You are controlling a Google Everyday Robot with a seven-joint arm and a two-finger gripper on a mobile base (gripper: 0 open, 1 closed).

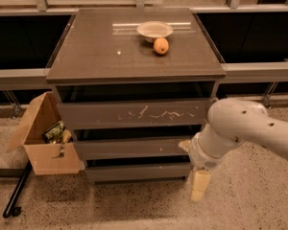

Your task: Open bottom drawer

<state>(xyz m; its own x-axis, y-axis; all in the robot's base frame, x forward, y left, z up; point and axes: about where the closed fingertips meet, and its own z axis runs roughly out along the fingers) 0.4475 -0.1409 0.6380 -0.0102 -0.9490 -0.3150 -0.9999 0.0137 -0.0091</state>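
The gripper (200,186) hangs pointing down, just beside the right end of the bottom drawer (137,171). It's parted; I cannot tell whether it's touching the drawer.

I see my gripper (200,186) hanging low just beside the right end of the bottom drawer (137,171), lowest of 3; a bowl (154,30) and an orange (161,46) sit on the cabinet (110,56).

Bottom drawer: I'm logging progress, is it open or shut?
Shut: the bottom drawer front sits tucked under the middle drawer, no interior showing. The hand hangs by its right end.
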